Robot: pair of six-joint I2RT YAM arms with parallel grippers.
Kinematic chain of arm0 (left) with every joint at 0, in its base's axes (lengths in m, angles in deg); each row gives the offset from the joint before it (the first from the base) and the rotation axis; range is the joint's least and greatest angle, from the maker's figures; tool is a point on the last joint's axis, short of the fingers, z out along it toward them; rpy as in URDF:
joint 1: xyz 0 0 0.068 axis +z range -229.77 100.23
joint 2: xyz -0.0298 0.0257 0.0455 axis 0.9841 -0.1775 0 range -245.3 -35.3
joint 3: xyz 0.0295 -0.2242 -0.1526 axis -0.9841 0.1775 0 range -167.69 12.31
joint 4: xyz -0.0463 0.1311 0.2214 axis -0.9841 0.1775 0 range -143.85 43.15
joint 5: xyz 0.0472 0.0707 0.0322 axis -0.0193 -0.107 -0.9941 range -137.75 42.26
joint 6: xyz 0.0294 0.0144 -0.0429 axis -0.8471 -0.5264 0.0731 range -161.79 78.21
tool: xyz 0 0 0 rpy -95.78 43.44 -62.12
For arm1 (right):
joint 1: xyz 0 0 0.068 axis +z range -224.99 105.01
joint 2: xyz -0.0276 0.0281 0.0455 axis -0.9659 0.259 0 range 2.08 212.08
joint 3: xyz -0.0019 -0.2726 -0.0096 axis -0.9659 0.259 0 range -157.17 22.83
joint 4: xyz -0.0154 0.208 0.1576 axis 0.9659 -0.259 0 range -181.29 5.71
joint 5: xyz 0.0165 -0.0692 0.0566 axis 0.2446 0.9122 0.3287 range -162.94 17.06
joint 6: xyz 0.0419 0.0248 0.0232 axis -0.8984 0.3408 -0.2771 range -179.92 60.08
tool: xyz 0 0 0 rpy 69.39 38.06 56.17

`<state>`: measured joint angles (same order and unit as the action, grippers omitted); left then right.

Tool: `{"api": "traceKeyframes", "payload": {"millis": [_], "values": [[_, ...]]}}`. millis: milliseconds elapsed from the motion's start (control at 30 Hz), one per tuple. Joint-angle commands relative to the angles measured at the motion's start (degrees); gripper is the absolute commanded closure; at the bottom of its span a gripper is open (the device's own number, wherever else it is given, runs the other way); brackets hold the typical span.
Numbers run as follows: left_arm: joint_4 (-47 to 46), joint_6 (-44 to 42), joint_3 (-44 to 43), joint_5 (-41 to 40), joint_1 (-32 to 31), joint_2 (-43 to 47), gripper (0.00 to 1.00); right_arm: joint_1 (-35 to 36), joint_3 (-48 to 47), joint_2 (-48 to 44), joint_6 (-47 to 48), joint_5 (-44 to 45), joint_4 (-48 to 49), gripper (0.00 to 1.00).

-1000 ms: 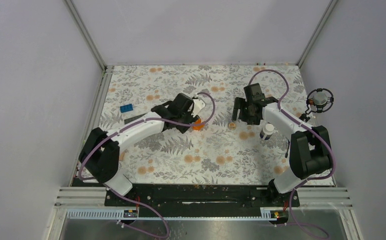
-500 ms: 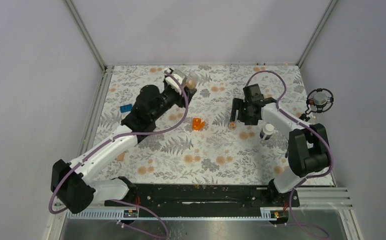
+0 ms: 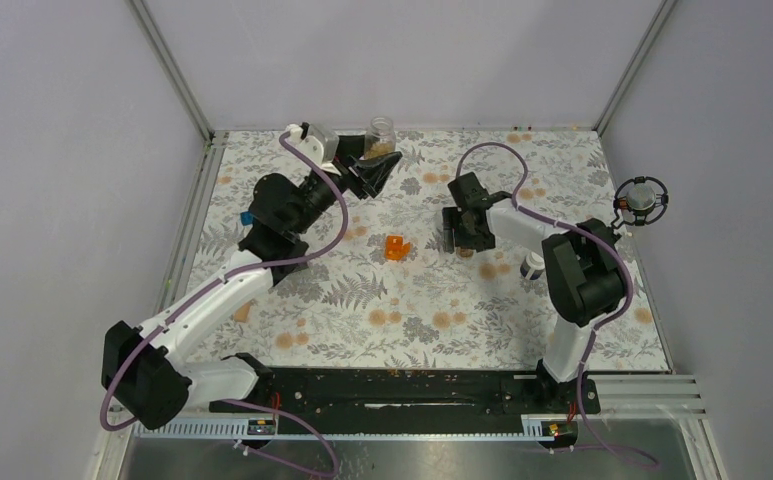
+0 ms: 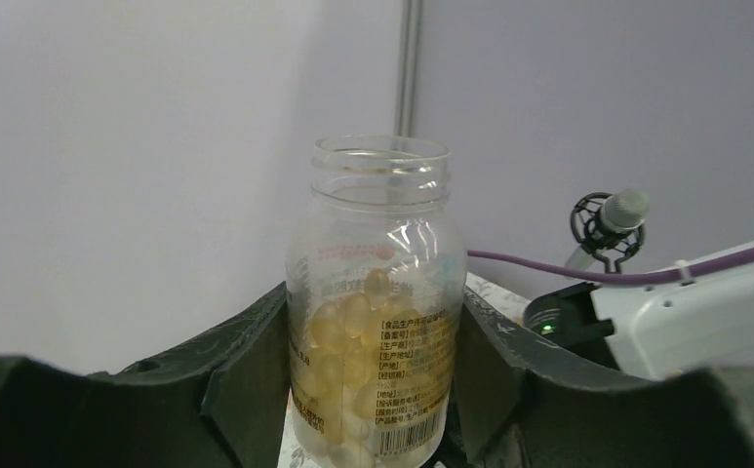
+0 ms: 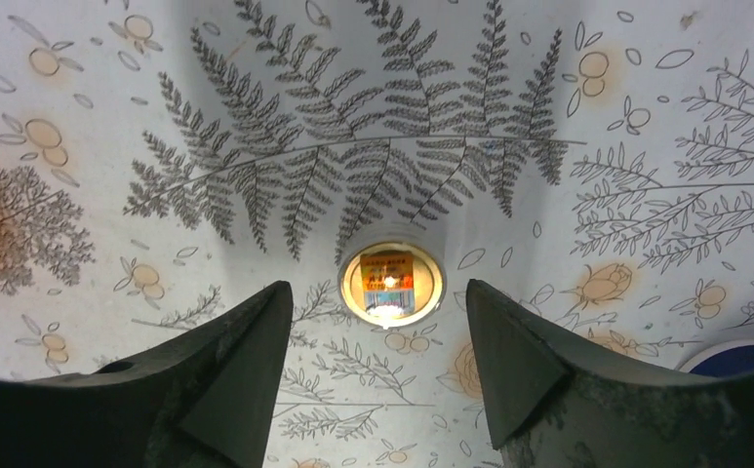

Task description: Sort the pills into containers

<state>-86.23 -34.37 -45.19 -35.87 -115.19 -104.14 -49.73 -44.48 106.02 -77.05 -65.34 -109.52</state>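
Left claw clamped on upright lidless capsule bottle, right claw parted and empty, small open vial just ahead

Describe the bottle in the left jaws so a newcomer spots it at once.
Start at the floral table and go to the middle of its far edge, where the left gripper reaches. The clear bottle stands upright between its jaws, lidless and part-filled with yellowish capsules, the only container held.
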Motion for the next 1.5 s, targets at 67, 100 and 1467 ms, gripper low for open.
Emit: {"api": "traceKeyframes", "payload": {"millis": [67,100,1467], "values": [[-6.74,5.87,0.16,10.18,2.55,-0.84,1.00,0.06,-3.96,2.59,0.47,3.75,-2.25,0.31],[-6.87,6.24,0.28,11.21,2.89,-1.00,1.00,0.06,-4.11,2.88,0.45,3.68,-2.35,0.32],[9.39,-4.88,4.01,19.24,3.60,-2.79,1.00,-1.38,-5.48,5.22,-3.26,-0.20,-4.27,0.40]]}}
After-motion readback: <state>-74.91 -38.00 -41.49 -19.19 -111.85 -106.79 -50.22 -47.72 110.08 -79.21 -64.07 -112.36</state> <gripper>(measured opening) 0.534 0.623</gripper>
